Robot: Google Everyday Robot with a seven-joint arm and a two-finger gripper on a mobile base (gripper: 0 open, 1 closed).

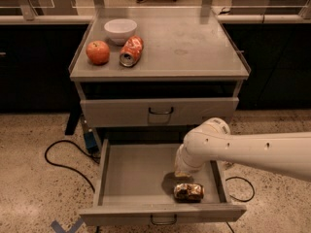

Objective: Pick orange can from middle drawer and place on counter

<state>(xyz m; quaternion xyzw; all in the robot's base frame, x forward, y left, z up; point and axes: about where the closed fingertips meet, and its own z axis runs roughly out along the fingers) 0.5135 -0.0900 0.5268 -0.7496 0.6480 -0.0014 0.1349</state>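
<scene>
The orange can (188, 191) lies on its side on the floor of the open middle drawer (131, 171), near the front right corner. My gripper (185, 171) hangs inside the drawer just behind and above the can, at the end of the white arm (243, 149) that reaches in from the right. I see no hold on the can, which rests on the drawer floor. The counter (194, 45) is the grey cabinet top above.
On the counter's left stand a white bowl (120, 30), a round orange-red fruit (97, 52) and a red-orange and white can (131, 51) lying down. A shut drawer front (160, 111) sits above the open one. A black cable (63, 161) runs over the floor at the left.
</scene>
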